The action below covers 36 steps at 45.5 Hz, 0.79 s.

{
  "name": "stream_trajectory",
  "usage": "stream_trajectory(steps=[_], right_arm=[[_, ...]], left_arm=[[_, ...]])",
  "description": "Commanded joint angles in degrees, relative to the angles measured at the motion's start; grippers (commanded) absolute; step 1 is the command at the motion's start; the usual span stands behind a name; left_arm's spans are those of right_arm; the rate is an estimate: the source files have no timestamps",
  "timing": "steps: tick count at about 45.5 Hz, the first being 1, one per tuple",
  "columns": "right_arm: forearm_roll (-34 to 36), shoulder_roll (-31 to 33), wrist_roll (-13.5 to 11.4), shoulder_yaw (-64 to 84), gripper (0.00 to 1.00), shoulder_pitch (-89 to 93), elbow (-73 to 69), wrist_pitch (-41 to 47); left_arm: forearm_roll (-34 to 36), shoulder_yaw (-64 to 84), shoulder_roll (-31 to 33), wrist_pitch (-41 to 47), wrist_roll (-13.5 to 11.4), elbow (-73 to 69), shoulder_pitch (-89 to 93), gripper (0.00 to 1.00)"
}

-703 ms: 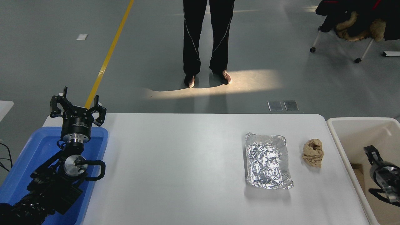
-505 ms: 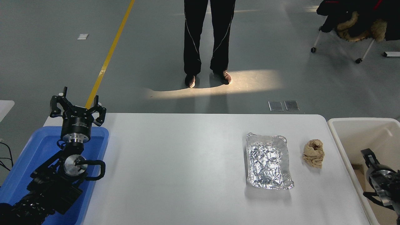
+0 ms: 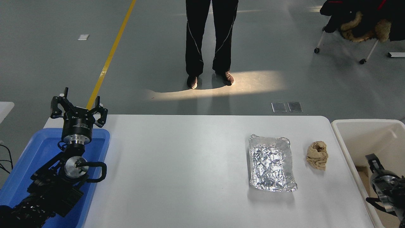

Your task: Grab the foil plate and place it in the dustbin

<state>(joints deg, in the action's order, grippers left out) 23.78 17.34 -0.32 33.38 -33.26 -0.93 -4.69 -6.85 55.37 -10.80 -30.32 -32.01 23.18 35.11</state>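
The foil plate (image 3: 272, 163) lies flat on the white table (image 3: 177, 171), on its right half, its long side running away from the camera and its wrinkled inside facing up, with nothing touching it. Just to its right, apart from it, sits a small tan lump (image 3: 317, 155). The dustbin (image 3: 364, 133) stands off the table's right end, its cream rim close beside the table edge and its beige inside showing. The right gripper (image 3: 373, 160) comes in from the lower right corner and sits over the dustbin's inside, well apart from the plate; only one dark finger and part of the wrist show, so I cannot tell whether its fingers are spread or pressed together. The left gripper (image 3: 77, 107) is parked at the lower left over the far end of a blue tub (image 3: 31, 152), its fingers spread wide and holding nothing. Beyond the table's far edge a person (image 3: 208, 41) in dark trousers stands on the grey floor, near a yellow line (image 3: 110, 53), and a wheeled chair (image 3: 357, 25) with a dark coat over it stands at the upper right
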Motion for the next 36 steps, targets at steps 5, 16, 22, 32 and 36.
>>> stream_trajectory(steps=[5, 16, 22, 32, 36], right_arm=[[0.13, 0.15, 0.06, -0.51, 1.00, -1.45, -1.53, 0.82], [-1.19, 18.06, 0.06, 3.25, 1.00, -20.24, -32.78, -0.06], [-4.53, 24.41, 0.06, 18.88, 1.00, -43.16, -53.54, 0.03], [-5.32, 16.42, 0.50, 43.68, 1.00, -73.15, -71.91, 3.18], [-5.41, 11.76, 0.67, 48.35, 1.00, -83.78, -80.52, 8.10]], left_arm=[[-0.01, 0.00, -0.01, 0.00, -0.07, 0.02, -0.04, 0.99], [0.08, 0.00, -0.01, 0.00, 0.01, 0.02, -0.04, 0.99], [0.08, 0.00, -0.09, 0.00, 0.01, 0.02, -0.04, 0.99], [0.08, 0.00, -0.09, 0.00, 0.01, 0.02, -0.04, 0.99], [0.08, 0.00, -0.10, 0.00, 0.01, -0.06, -0.04, 0.99]])
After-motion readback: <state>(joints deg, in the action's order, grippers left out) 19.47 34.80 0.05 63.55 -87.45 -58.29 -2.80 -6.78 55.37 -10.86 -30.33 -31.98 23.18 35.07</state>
